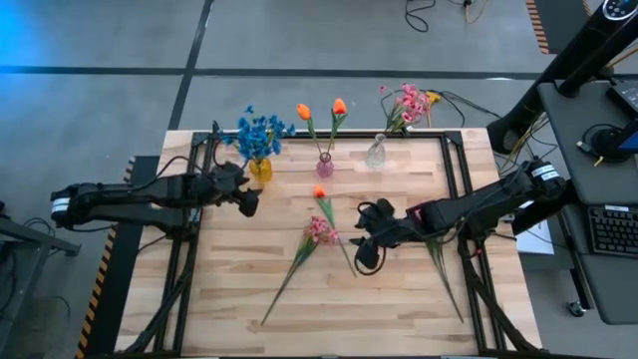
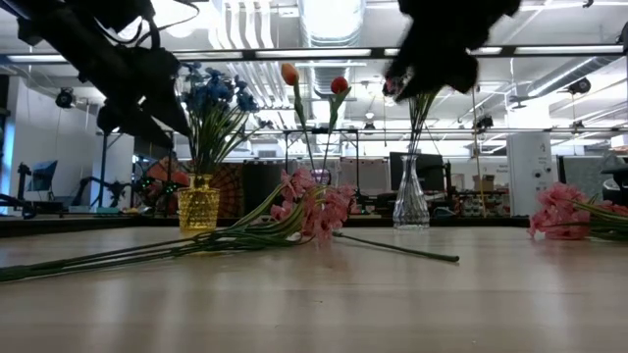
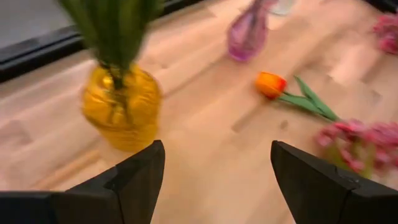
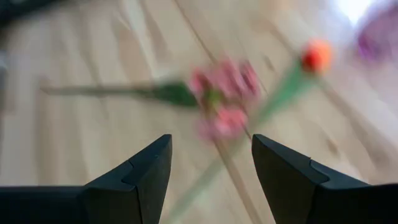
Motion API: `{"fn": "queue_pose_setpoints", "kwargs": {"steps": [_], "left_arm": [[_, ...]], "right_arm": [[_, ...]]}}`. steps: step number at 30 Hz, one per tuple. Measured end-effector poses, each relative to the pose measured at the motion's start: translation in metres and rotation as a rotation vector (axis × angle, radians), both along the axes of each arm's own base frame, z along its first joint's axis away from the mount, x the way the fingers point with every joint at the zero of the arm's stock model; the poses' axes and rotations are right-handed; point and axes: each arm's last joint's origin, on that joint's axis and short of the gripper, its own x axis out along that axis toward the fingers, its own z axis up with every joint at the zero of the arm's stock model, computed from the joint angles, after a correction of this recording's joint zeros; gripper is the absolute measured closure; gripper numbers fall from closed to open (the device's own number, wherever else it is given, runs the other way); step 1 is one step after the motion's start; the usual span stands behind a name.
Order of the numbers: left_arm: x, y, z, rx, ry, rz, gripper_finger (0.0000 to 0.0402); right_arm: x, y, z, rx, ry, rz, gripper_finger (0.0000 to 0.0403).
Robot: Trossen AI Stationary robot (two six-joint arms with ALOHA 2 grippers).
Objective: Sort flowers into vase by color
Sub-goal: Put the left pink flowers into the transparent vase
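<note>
Pink spray: lying loose on the table, on the front side of the pink vase; long stem trailing away from that vase toward the front-left; bloom also showing in the low view.
Orange bud: lying flat between the pink vase and the pink spray, stem crossing the spray.
Right gripper: hovering above the table, front-right of the pink vase, just beside the pink spray; fingers standing apart, gripping nothing.
Left gripper: hanging to the left of the pink vase, just in front of the yellow vase; fingers spread wide, holding nothing.
Yellow vase: standing left of the pink vase, carrying blue blooms.
Pink vase: holding two upright orange buds.
Clear vase: standing right of the pink vase, holding pink blossoms.
Loose green stem: lying well right of the pink vase, under the right arm.
</note>
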Motion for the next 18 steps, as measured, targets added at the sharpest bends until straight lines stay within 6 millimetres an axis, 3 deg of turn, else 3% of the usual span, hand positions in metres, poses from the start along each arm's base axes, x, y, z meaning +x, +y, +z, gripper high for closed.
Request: {"fn": "queue_pose_setpoints", "kwargs": {"steps": [11, 18], "left_arm": [[0.004, -0.042, 0.004, 0.032, -0.084, -0.115, 0.0127], [0.008, -0.062, 0.016, 0.128, -0.182, -0.250, 0.0127]], "right_arm": [[-0.032, -0.006, -0.020, 0.150, 0.354, -0.208, 0.0188], [-0.022, -0.003, -0.031, 0.171, 0.357, -0.237, 0.0188]]}}
